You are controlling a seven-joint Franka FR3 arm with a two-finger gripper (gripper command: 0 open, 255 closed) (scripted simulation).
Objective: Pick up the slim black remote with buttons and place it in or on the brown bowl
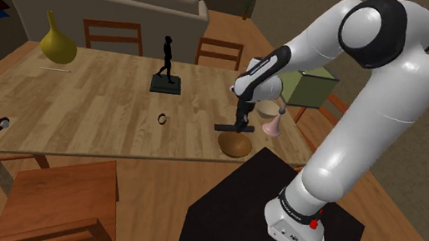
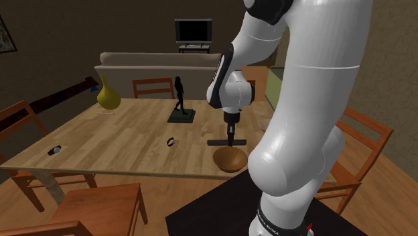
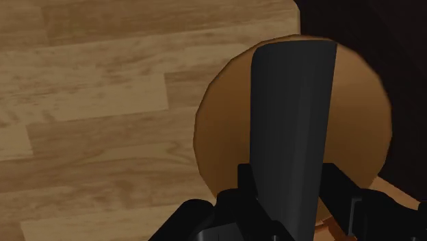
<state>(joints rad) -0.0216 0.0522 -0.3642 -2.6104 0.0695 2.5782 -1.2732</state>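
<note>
Wooden table [image 1: 104, 119] near its edge, black remote [image 2: 227, 142] hanging over the brown bowl [image 2: 230, 159]: lifted, not yet placed.
Clamped crosswise in the gripper [image 2: 231, 134], pinched tight from both long sides; picking judged done, lowering and letting go left. From the wrist: remote lined up across the bowl's middle. From both exterior views, unlike the wrist: remote level, just above the rim, seemingly not touching.
</note>
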